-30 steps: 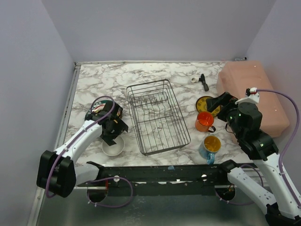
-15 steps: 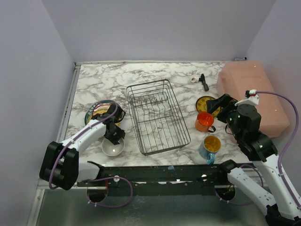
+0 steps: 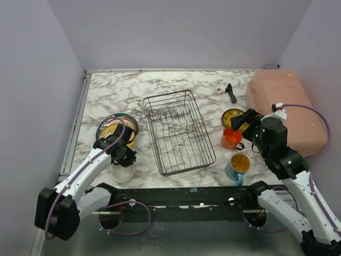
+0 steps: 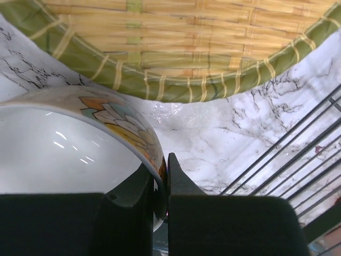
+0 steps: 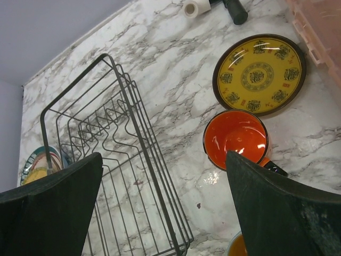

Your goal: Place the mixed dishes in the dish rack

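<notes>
Left wrist view, up close: pinching the white bowl [image 4: 53,154] by its rim with the left jaws, clenched tight. Spotted on the bench [image 3: 160,85] at 8 o'clock of the dish rack [image 3: 178,133]. Holding the right jaws released, wide apart, by the orange mug [image 3: 232,138].

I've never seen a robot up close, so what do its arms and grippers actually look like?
Two slim arms, the left arm and the right arm, have white shell segments and chunky black joints. A thin purple cable loops along each. The left gripper and the right gripper are matte black, each with two plain wedge-shaped fingers.
</notes>
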Available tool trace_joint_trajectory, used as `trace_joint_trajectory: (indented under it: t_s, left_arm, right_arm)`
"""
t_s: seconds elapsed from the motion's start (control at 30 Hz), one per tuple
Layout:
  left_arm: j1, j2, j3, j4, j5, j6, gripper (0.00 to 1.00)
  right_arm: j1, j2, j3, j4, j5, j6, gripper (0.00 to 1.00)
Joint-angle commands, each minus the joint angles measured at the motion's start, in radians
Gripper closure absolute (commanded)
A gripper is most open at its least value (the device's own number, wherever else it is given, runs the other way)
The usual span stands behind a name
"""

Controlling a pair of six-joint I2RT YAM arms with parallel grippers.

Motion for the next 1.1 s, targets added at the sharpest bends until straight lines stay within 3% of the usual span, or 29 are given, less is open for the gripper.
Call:
trace_joint_trajectory:
  t_s: [0.0, 0.1, 0.4, 0.47, 0.63, 0.77, 0.83, 1.07]
  left_arm:
    - [0.000, -0.129, -0.032, 0.071, 0.084, 0.021, 1.00]
    - [-0.001, -0.223, -0.013, 0.072, 0.132, 0.058, 1.00]
    - [0.001, -0.507, 0.014, 0.078, 0.183, 0.109, 1.00]
    - [0.003, -0.552, 0.051, 0.102, 0.197, 0.179, 1.00]
    - [0.003, -0.584, 0.208, 0.151, 0.244, 0.365, 1.00]
    - [0.003, -0.585, 0.250, 0.283, 0.433, 0.395, 1.00]
    - [0.003, -0.582, 0.232, 0.381, 0.526, 0.350, 1.00]
    - [0.004, -0.522, 0.122, 0.730, 0.785, 0.132, 1.00]
  right_arm:
    - [-0.006, 0.018, 0.020, -0.034, -0.050, -0.003, 0.00]
    - [-0.007, 0.046, 0.013, -0.005, -0.115, -0.033, 0.00]
    - [-0.006, 0.245, 0.005, 0.051, -0.517, -0.133, 0.00]
    - [-0.005, 0.287, -0.006, 0.058, -0.575, -0.134, 0.00]
    - [0.047, 0.269, -0.020, 0.111, -0.559, -0.100, 0.00]
    - [0.113, 0.278, 0.019, 0.140, -0.525, -0.088, 0.00]
    - [0.187, 0.306, 0.040, 0.163, -0.494, -0.074, 0.00]
    - [0.664, 0.394, 0.076, 0.427, -0.278, -0.128, 0.00]
